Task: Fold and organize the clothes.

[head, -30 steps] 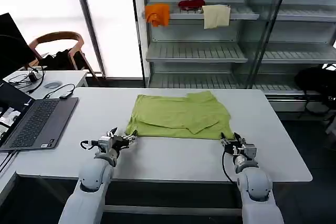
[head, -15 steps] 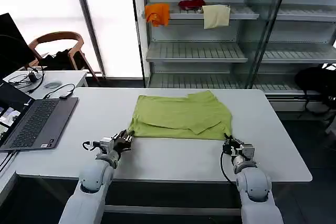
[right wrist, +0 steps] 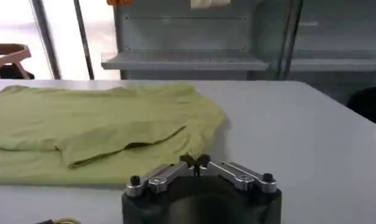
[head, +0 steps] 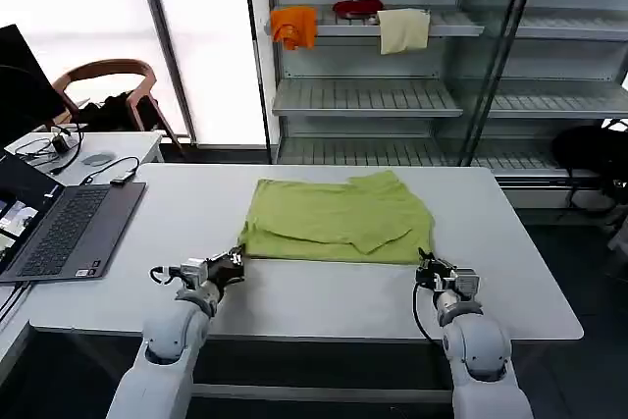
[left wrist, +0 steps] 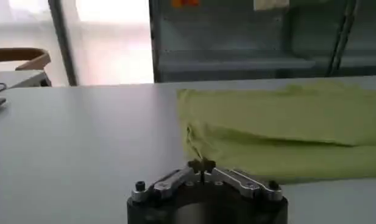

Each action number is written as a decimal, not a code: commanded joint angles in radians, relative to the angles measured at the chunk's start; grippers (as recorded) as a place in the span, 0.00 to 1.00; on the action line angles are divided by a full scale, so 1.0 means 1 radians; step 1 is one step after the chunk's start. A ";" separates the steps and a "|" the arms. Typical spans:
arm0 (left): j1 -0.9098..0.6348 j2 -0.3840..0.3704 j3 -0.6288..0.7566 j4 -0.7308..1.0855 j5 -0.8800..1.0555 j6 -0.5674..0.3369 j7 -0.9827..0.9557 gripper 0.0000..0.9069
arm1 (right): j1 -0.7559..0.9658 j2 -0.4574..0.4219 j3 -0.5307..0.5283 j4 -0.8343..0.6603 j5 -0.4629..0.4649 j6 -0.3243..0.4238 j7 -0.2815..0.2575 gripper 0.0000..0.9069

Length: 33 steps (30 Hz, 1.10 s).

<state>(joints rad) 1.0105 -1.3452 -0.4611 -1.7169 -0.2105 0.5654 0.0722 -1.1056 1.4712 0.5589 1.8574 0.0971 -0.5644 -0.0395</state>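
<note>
The lime yellow-green T-shirt [head: 334,218] lies partly folded in the middle of the white table [head: 314,296], with one flap laid across its front half. My left gripper [head: 235,260] rests low on the table at the shirt's front left corner, its fingertips closed on the edge of the fabric [left wrist: 194,146]. My right gripper [head: 424,264] sits at the front right corner, shut on the hem there. In the left wrist view the left gripper [left wrist: 201,164] meets the shirt [left wrist: 285,122] at its corner. The right gripper [right wrist: 194,160] touches the shirt [right wrist: 84,122] the same way.
An open laptop [head: 69,228] lies at the table's left end. A side table [head: 118,144] with cables and a chair [head: 108,76] stand beyond it. Behind the table, a shelf unit [head: 373,95] holds an orange cloth [head: 294,25], a red cloth [head: 358,7] and a cream cloth [head: 403,29].
Both grippers have drawn back slightly toward the table's front edge, staying at the shirt's front corners. The shirt has hardly shifted.
</note>
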 commanded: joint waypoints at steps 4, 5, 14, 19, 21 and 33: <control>0.283 0.049 -0.102 -0.326 -0.044 0.012 -0.020 0.00 | -0.167 0.018 -0.055 0.221 -0.028 -0.017 0.032 0.00; 0.313 0.051 -0.112 -0.342 -0.043 0.011 -0.022 0.00 | -0.188 0.014 -0.063 0.232 -0.034 -0.017 0.038 0.00; 0.475 0.037 -0.158 -0.452 -0.015 0.012 -0.071 0.00 | -0.304 0.014 -0.083 0.283 -0.088 -0.016 0.039 0.00; 0.510 0.024 -0.160 -0.457 0.013 0.005 -0.082 0.00 | -0.351 0.013 -0.090 0.288 -0.120 -0.015 0.030 0.00; 0.506 0.016 -0.164 -0.443 0.039 0.001 -0.085 0.02 | -0.365 0.017 -0.095 0.288 -0.132 -0.014 0.029 0.00; 0.508 0.006 -0.180 -0.480 0.032 -0.023 -0.107 1.00 | -0.401 0.035 -0.095 0.352 -0.188 -0.002 0.060 1.00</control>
<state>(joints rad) 1.4805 -1.3354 -0.6100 -2.1536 -0.1771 0.5668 -0.0177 -1.4635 1.5018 0.4645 2.1655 -0.0527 -0.5740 0.0086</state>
